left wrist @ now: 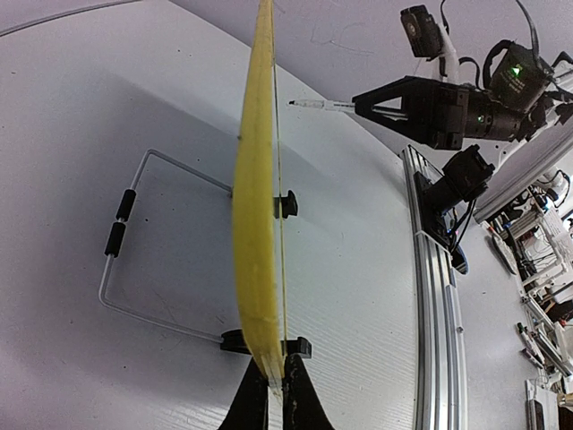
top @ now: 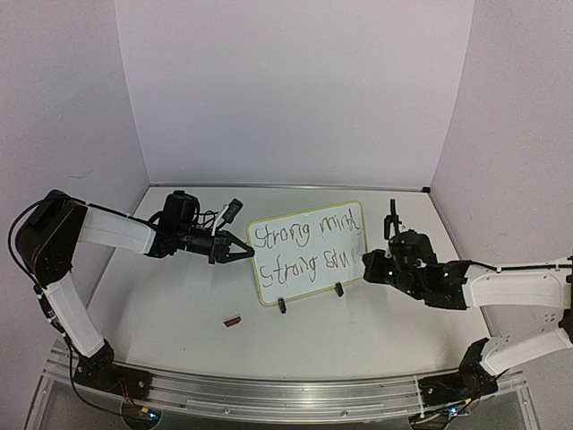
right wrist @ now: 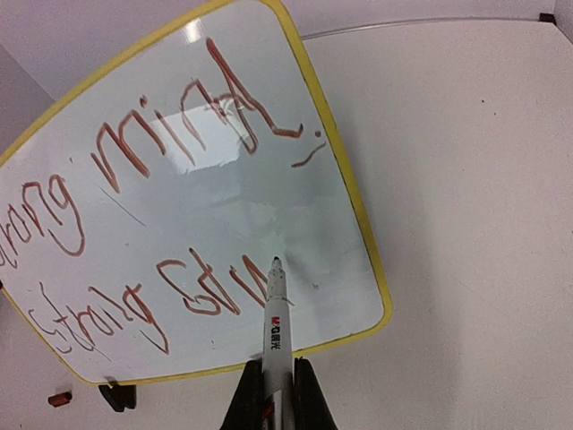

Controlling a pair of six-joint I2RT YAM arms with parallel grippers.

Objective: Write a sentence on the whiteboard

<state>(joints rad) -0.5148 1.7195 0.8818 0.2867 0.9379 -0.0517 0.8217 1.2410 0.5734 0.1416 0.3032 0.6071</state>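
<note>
The whiteboard stands on the table on its wire stand, with a pale-yellow frame. The sentence reads "Strong mind" on the top line and "Strong sou" on the second, in dark red strokes. My left gripper is shut on the board's left edge. My right gripper is shut on a white marker; its tip sits at the board's surface just right of the last stroke. The marker also shows in the left wrist view.
A small red cap lies on the table in front of the board, also low left in the right wrist view. Black clips hold the board's lower edge. An aluminium rail runs along the near edge.
</note>
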